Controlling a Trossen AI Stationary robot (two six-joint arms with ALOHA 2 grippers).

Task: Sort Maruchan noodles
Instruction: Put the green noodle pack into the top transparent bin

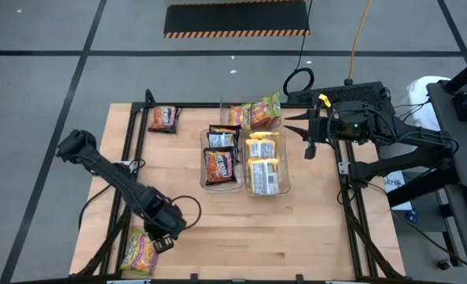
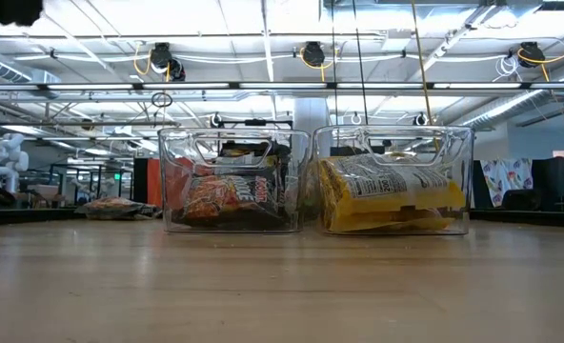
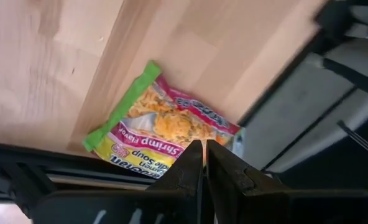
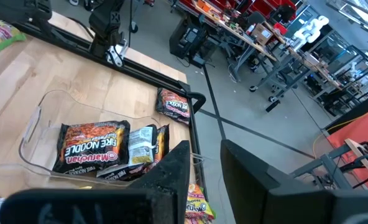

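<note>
Table near-left corner: pink-green packet (image 1: 139,252) lies just beside left gripper (image 1: 161,237), fingers together, empty; right gripper (image 1: 306,134) parted, well apart.

Left end effector (image 1: 161,239) nearly closed; right end effector (image 1: 297,130) parted.

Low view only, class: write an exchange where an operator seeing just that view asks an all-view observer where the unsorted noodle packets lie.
Operator: Are there packets I can't see?
Observer: A pink-green packet lies at the table's near-left corner.
Operator: Is an arm there?
Observer: The left gripper is right over it.
Operator: Any others?
Observer: A dark packet lies at the far-left corner.
</note>
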